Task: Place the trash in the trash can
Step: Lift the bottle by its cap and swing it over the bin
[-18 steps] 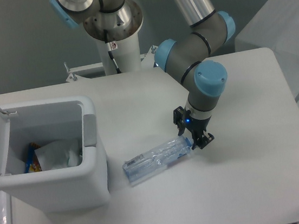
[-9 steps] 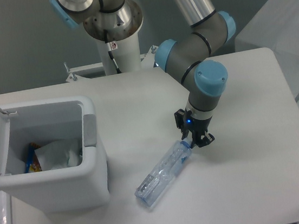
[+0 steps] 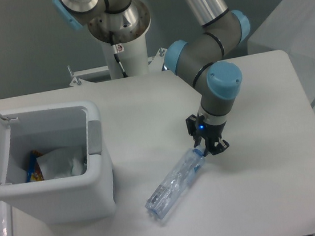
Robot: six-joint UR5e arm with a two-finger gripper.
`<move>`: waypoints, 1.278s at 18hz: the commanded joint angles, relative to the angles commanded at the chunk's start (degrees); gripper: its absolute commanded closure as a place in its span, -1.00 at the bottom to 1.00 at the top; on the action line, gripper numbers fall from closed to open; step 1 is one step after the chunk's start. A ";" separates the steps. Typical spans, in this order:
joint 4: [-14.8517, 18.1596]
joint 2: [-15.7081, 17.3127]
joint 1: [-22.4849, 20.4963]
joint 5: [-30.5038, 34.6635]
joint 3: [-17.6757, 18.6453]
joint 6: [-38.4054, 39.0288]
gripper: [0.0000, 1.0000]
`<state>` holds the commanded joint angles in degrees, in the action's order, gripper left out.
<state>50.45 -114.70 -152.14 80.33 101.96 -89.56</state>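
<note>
- The fingers [image 3: 208, 148] pinch the bottle [image 3: 174, 182] at its cap end only; the body trails down-left, its far end on or just above the tabletop [image 3: 268, 173].
- Risk: such an end grip may let the bottle pivot or slip out during the carry, I judge.
- The hanging end could also catch the bin [image 3: 98, 177] rim if lifted too low.
- The bin stands open to the left, holding a white wrapper [image 3: 59, 163] and a snack packet [image 3: 33, 168].
- Nothing lies between bottle and bin.
</note>
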 joint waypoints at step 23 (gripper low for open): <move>44.29 9.22 -1.32 2.55 -28.65 -0.18 0.55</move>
<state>94.74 -105.47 -153.46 82.88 73.31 -89.74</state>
